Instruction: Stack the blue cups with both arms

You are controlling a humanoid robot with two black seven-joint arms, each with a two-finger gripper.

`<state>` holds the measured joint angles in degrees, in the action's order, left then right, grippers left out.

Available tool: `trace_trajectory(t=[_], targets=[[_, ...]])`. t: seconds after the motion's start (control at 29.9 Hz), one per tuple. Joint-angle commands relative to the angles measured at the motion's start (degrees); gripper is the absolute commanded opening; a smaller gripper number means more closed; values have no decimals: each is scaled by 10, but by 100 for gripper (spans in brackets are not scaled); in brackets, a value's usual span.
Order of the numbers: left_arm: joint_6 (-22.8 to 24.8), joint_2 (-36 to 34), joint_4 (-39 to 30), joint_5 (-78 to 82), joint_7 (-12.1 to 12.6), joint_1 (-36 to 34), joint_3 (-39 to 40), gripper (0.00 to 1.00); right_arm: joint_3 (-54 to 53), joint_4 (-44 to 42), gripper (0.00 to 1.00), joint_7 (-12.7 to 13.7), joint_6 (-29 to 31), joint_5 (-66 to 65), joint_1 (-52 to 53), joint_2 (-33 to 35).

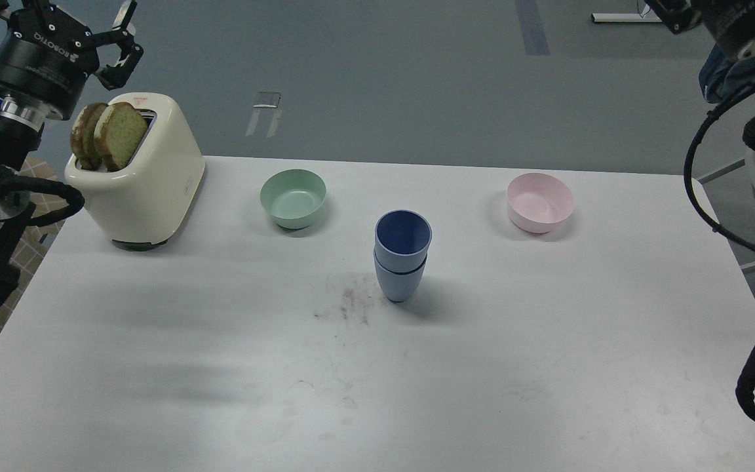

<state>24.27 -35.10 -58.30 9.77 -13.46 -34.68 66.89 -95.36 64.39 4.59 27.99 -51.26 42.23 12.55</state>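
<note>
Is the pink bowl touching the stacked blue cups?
No, the pink bowl stands apart to the right of the blue cups, with bare table between them.

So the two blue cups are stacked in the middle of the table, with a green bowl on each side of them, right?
Not quite. The head view shows the blue cups stacked mid-table, and the bowl to their left is mint green, but the bowl to their right is pale pink, not green.
</note>
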Motion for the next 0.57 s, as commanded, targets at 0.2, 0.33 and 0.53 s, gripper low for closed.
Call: trace_trajectory(t=[0.2,0.33,0.53], targets=[[0,2,5,0,1,-1,1,98,-25,-1,100,-1,-58,85,-42,0],[-4,6,5,0,1,-1,3,98,-41,2,100,-1,-57,86,-61,-1],[-6,6,5,0,1,0,3,98,-42,-1,100,-1,-57,86,-73,-2]])
